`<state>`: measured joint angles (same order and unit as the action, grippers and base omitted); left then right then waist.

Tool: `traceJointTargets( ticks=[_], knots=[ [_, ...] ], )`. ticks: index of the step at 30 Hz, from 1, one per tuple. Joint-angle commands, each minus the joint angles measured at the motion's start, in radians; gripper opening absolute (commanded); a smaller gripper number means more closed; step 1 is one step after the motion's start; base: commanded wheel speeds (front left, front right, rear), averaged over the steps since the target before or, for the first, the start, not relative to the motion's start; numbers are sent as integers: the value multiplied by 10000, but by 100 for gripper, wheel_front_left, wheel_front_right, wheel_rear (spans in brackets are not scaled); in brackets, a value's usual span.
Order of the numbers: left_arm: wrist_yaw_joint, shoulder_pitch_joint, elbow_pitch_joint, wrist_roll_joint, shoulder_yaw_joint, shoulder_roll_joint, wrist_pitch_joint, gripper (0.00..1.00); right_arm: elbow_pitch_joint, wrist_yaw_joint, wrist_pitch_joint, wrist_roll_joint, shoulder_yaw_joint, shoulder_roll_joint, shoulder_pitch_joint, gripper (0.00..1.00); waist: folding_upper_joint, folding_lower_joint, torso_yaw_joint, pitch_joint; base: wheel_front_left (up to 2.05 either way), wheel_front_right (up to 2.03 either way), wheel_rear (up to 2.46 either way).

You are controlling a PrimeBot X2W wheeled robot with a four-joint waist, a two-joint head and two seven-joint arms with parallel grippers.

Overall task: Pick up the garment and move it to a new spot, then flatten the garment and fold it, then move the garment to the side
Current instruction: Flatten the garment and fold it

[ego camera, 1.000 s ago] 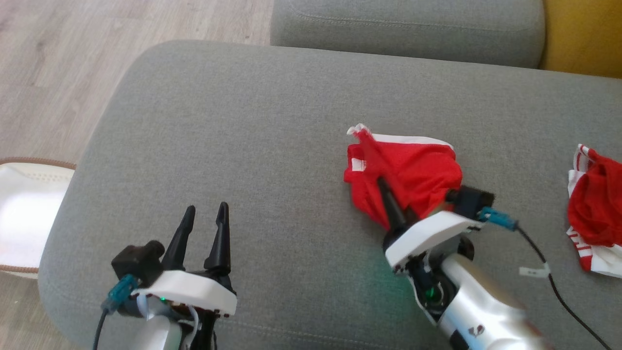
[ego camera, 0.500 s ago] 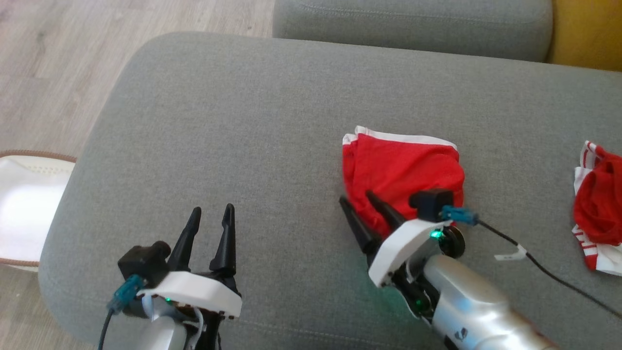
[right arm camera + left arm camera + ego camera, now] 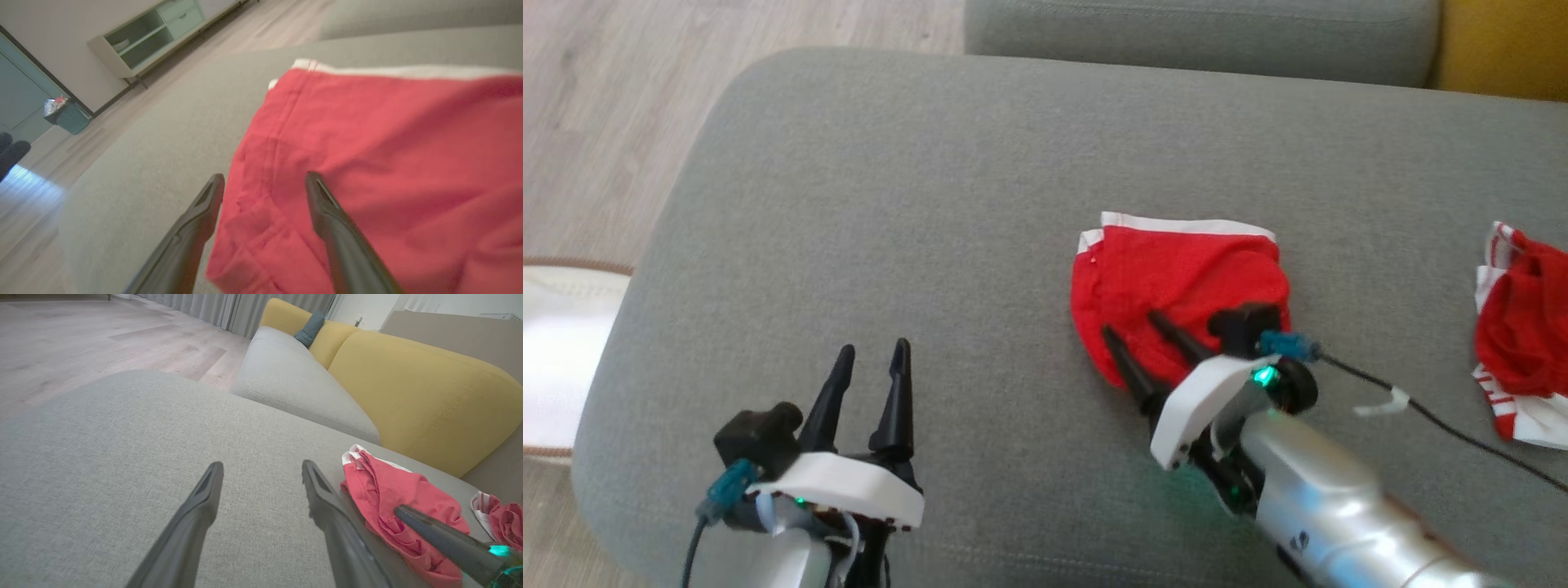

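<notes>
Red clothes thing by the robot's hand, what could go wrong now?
The red garment lies bunched, so folding it now could come out lumpy. The right gripper hangs open over its near edge and might pinch just one layer. Its cable trails near the second red garment and may snag it.

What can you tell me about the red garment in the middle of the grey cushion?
The red garment looks like soft knit cloth with a white band along its far edge. It lies loosely bunched and creased on the grey cushion. The right gripper stands open over its near edge, not holding it; contact is unclear.
</notes>
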<state>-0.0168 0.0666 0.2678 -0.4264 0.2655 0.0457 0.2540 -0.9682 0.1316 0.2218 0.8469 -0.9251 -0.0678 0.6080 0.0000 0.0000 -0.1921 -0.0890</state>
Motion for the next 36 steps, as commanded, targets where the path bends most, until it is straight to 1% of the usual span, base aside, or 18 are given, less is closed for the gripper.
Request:
traceJointTargets(
  ticks=[1, 3, 6, 8, 10, 13, 17, 18, 22, 24, 27, 29, 36],
  knots=[
    [11, 475, -267, 37, -441, 45, 78, 100, 161, -9, 231, -201, 150, 175, 490, 100, 0, 0, 161, 117, 0, 0, 0],
    [1, 477, -304, 55, -490, 45, 78, 100, 104, -9, 324, -413, 411, 175, 614, 100, 0, 0, 297, 216, 0, 0, 0],
    [30, 459, -404, 42, -575, 45, 78, 100, 64, -9, 385, -751, 1071, 175, 745, 100, 0, 0, 524, 367, 0, 0, 0],
    [58, 421, -484, 44, -624, 45, 78, 100, 254, -9, 393, -1187, 1771, 119, 814, 100, 0, 0, 702, 451, 0, 0, 0],
    [55, 403, -594, 55, -664, 45, 78, 100, 639, -9, 395, -1860, 2611, -96, 728, 100, 0, 0, 864, 526, 0, 0, 0],
    [65, 369, -806, 46, -740, 45, 78, 100, 1489, -9, 397, -3049, 3995, -344, 177, 100, 0, 0, 1102, 633, 0, 0, 0],
    [23, 345, -1192, 53, -815, 45, 78, 100, 3068, -9, 398, -4790, 5726, -325, -1069, 100, 0, 0, 1378, 702, 0, 0, 0],
    [23, 345, -1192, 53, -815, 45, 78, 100, 3068, -9, 398, -4790, 5726, -325, -1069, 100, 0, 0, 1378, 702, 0, 0, 0],
    [-3, 301, -1595, 53, -894, 45, 78, 100, 4673, -9, 399, -6114, 7134, -52, -2470, 100, 0, 0, 1590, 741, 0, 0, 0],
    [-43, 269, -1778, 89, -912, 45, 78, 100, 5301, -9, 399, -6461, 7653, 70, -3097, 100, 0, 0, 1667, 751, 0, 0, 0],
    [-58, 207, -1988, 152, -938, 45, 78, 100, 5992, -9, 399, -6825, 8040, 151, -3784, 100, 0, 0, 1757, 705, 0, 0, 0],
    [-54, 174, -2076, 149, -939, 45, 78, 100, 6278, -9, 399, -6834, 8098, 166, -4062, 100, 0, 0, 1795, 678, 0, 0, 0],
    [-128, 157, -2150, 147, -815, 45, 78, 100, 6676, -9, 399, -6759, 8042, 173, -4261, 100, 0, 0, 1734, 558, 0, 0, 0]
  ],
)
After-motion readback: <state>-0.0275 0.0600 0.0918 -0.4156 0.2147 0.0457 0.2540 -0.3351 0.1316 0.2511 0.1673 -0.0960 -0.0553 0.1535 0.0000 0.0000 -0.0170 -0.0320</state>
